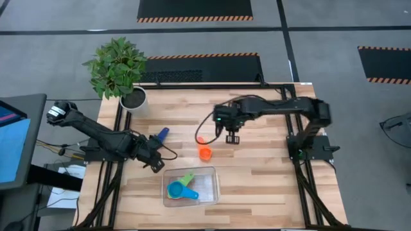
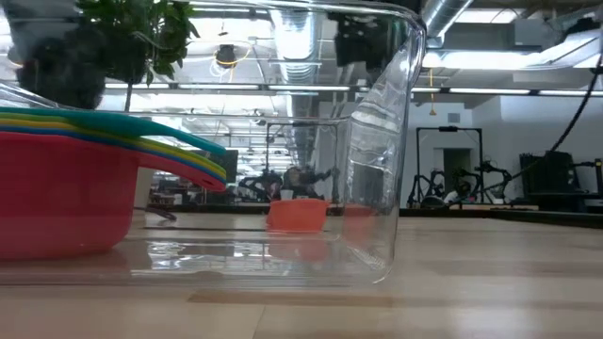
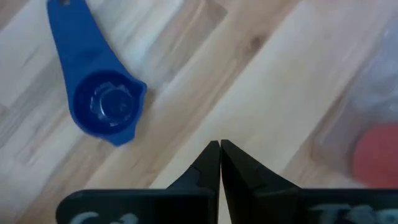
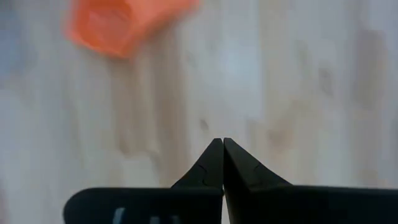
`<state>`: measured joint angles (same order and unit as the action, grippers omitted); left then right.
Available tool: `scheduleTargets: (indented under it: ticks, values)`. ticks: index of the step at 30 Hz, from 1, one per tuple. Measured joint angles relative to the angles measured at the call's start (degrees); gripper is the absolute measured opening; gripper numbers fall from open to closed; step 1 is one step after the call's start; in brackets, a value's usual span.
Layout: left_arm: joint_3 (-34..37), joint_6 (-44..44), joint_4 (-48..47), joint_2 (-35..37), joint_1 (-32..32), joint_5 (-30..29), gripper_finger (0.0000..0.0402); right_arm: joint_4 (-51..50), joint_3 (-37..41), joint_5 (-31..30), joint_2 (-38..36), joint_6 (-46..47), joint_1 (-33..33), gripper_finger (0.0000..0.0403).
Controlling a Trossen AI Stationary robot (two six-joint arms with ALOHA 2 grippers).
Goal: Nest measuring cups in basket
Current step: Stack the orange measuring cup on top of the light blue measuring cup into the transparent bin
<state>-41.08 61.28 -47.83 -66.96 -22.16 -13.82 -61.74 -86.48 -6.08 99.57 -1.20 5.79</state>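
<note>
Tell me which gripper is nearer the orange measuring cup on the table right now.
Right. The right gripper, shut and empty, hangs just beyond the orange cup, toward the right arm's side. The left gripper, also shut, sits farther off on the cup's other side, near the blue cup.

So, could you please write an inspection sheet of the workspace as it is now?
Surface: wooden table, bare around the things.
Job's things: basket near the front edge holds a nested stack of cups; orange cup and blue cup lie loose on the table, outside the basket.
Clutter: potted plant at the back left corner.
Grippers: left gripper shut, empty, beside the basket; right gripper shut, empty, beside the orange cup.
Cables: thin cable loops down from the right arm near the orange cup.
Surroundings: grey floor with striped mats; a screen at the left.
</note>
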Motion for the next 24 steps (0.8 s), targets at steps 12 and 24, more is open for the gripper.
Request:
scheduleTargets:
  ticks: [12, 24]
  values:
    - [0.0, -7.8, 9.6, 0.0, 3.7, -2.0, 0.0, 41.4, 25.9, 10.9, -12.2, 4.1, -3.9, 0.0017]
    - [0.0, -9.8, 13.0, 0.0, 3.7, -4.4, 0.0, 49.1, 23.3, 14.4, -2.6, -2.5, -5.0, 0.0034]
